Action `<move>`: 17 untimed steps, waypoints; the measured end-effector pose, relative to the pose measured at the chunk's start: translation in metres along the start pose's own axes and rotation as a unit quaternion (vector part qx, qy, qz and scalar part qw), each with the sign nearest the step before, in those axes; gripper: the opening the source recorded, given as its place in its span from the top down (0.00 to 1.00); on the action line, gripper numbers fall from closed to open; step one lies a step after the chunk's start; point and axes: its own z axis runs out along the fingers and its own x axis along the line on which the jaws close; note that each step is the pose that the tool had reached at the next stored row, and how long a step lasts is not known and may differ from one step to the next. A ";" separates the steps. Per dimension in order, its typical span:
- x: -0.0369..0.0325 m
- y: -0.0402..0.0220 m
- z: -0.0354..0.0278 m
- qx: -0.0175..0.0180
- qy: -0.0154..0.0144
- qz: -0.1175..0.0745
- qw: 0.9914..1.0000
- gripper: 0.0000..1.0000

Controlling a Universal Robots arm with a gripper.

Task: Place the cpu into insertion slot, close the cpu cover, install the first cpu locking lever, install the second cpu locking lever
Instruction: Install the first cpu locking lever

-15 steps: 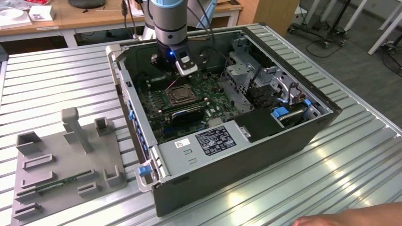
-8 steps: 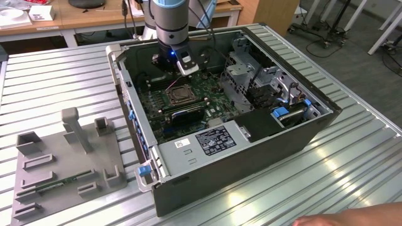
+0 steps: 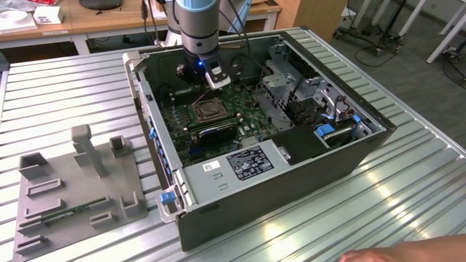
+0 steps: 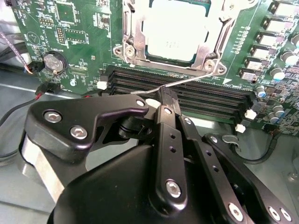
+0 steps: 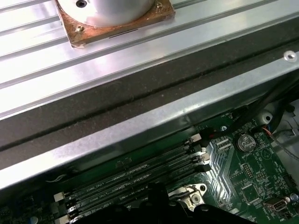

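While the black, jointed metal gripper (image 4: 161, 99) reaches down into an open dark grey computer case (image 3: 291, 191), its fingertips are pinched together on a thin, springy silver wire locking lever (image 4: 196, 80). The lever slants between the socket and the long black memory slots (image 4: 210, 95). Judging from this, the work stands at the lever stage. The small flat square cpu (image 4: 175, 28), with its dull silver-grey metal top, lies seated in the square, silver-rimmed insertion slot (image 3: 206, 111). The thin stamped-steel cpu cover (image 4: 133, 35), a square frame with a square cut-out, lies folded flat over the chip's edges. Whether this is the first or the second lever cannot be told. Seating it looks likely to call for a firm hold on a slippery round wire, a swing against spring tension, and care to keep clear of the white plastic latches on the memory slots. Around the socket, the glossy green circuit board (image 4: 84, 28) is crowded with tiny components, a round silver coin battery (image 4: 54, 60) and rows of small cylindrical capacitors. In the exterior view the gripper (image 3: 211, 76) hangs just beside the socket, the case rests on a ribbed, shiny aluminium table (image 3: 73, 93), and a person's hand (image 3: 404, 254) shows at the lower edge.
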 end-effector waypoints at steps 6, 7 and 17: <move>-0.0018 -0.0008 0.0031 0.000 0.000 0.000 1.000 0.89; -0.0025 -0.0008 0.0042 0.000 0.000 0.000 1.000 0.89; -0.0055 -0.0002 0.0073 0.000 0.000 0.000 1.000 0.89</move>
